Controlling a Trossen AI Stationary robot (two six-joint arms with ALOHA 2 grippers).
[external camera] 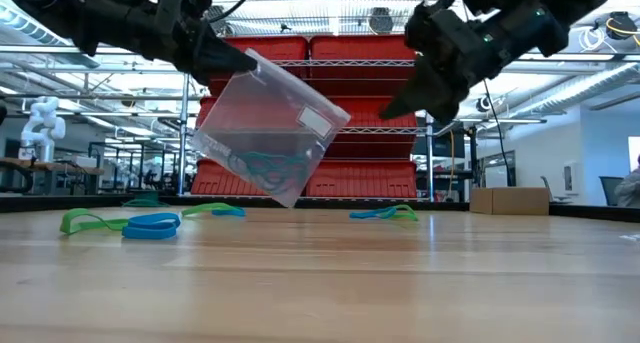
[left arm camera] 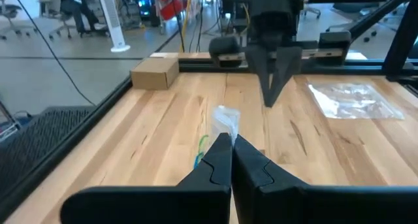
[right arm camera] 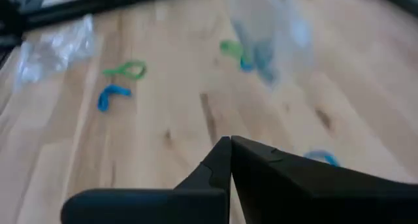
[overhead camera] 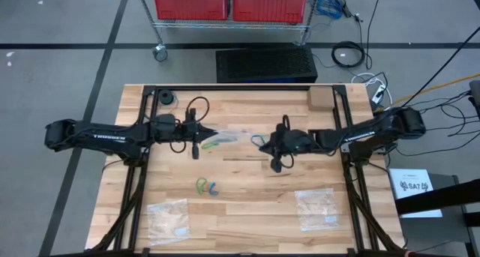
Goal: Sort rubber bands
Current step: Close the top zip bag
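- The left gripper (overhead camera: 212, 134) hangs above the wooden table (overhead camera: 247, 212), its fingers (left arm camera: 222, 160) pressed together on the edge of a clear plastic bag (external camera: 268, 126), which dangles tilted in the air in the low view.
- Inside that held bag, blue and green rubber bands (external camera: 268, 165) sit bunched at its lower end, clear of the tabletop.
- The right gripper (overhead camera: 261, 141) hovers just across from the held bag, near the table's middle; its fingers (right arm camera: 222, 160) are pinched shut, and nothing can be seen between them.
- Loose bands lie on the table under and beside the held bag: a green and blue cluster (overhead camera: 217, 144) directly beneath it, and a blue band (overhead camera: 257, 140) just beside the right gripper.
- Two more loose bands, one green (overhead camera: 200, 186) and one blue (overhead camera: 213, 189), lie touching or nearly so on the near side of the held bag, between it and the table's front edge.
- Two further clear bags lie flat near the table's front edge, one at the left (overhead camera: 168, 217) and one at the right (overhead camera: 316, 207), well apart from the held bag.
- A small cardboard box (overhead camera: 320, 98) rests at the table's far edge, behind the right arm.
- Beyond the table stands a wire rack with red bins (overhead camera: 231, 4).
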